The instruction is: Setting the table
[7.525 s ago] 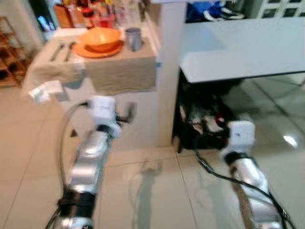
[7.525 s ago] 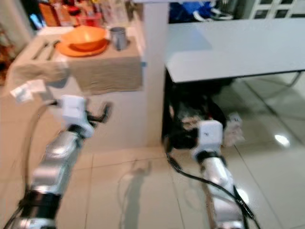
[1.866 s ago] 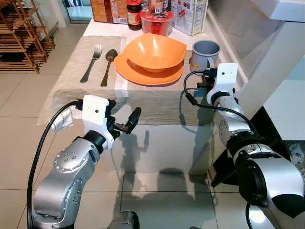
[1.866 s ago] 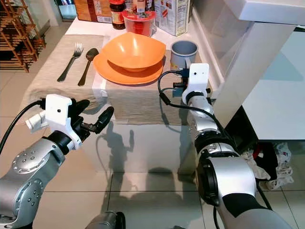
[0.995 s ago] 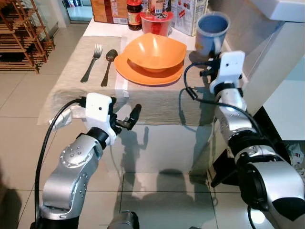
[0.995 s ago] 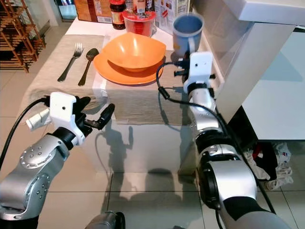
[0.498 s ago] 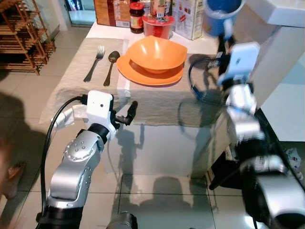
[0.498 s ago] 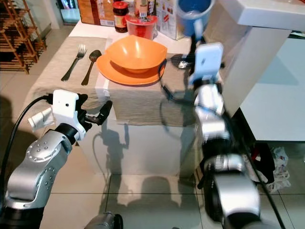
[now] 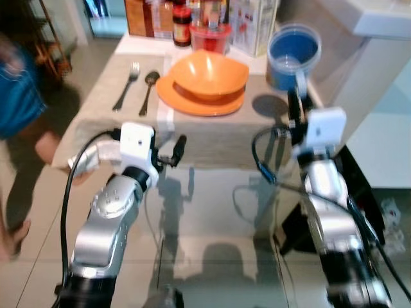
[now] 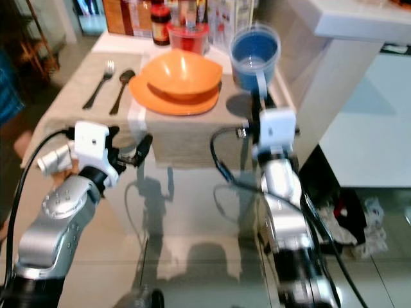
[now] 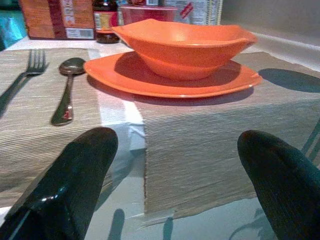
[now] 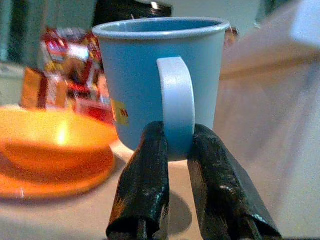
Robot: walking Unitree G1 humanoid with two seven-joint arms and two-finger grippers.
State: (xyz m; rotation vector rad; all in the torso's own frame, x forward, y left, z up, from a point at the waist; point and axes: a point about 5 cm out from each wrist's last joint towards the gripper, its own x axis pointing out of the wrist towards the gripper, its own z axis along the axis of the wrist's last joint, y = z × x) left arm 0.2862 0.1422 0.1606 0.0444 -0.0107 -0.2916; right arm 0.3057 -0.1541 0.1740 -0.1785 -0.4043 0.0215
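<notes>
A blue mug (image 9: 292, 52) hangs in the air over the table's right end, beside the orange bowl (image 9: 209, 69) that sits on an orange plate (image 9: 192, 101). My right gripper (image 12: 176, 145) is shut on the mug's handle (image 12: 175, 107), one black finger (image 12: 144, 185) on each side of it. The mug's shadow (image 9: 270, 106) falls on the beige cloth (image 9: 218, 138). A fork (image 9: 126, 85) and a spoon (image 9: 148, 90) lie left of the plate. My left gripper (image 11: 175, 165) stands open and empty at the table's front edge, level with the cloth.
Boxes and jars (image 9: 192, 14) and a red tub (image 9: 210, 35) line the table's back edge. A white counter and pillar (image 9: 376, 45) rise close on the right. A person in blue (image 9: 22, 96) stands at the table's left side, blurred.
My right gripper has taken the mug off the table, raised it high, and now holds it lower. A person has come in on the left. The camera has shifted.
</notes>
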